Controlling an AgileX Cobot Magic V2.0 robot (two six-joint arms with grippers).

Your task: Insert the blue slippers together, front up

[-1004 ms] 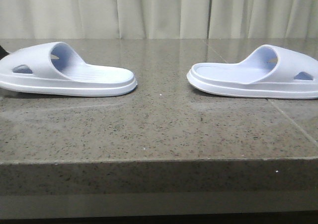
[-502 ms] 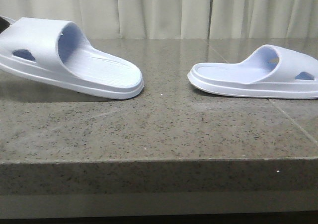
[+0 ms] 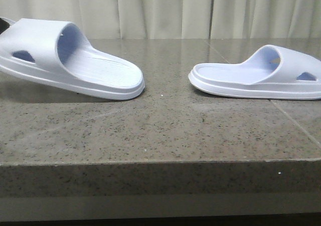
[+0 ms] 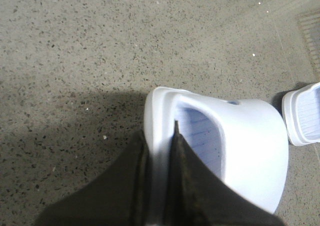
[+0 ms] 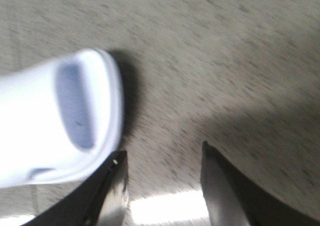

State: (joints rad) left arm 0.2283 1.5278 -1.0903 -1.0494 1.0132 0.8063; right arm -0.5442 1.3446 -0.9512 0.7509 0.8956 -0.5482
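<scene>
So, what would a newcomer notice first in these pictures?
First the left slipper, tilted on the left of the stone table, its strap end raised by the left gripper, shut on its sole edge. The right slipper lies flat on the right, beside the open right gripper.

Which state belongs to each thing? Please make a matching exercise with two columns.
Things:
1. left slipper
2. right slipper
3. left gripper
4. right gripper

States:
A. open, holding nothing
B. lying flat on the table
C. tilted, strap end raised
D. fingers shut on a slipper's edge

Pairs: 1-C, 2-B, 3-D, 4-A
</scene>
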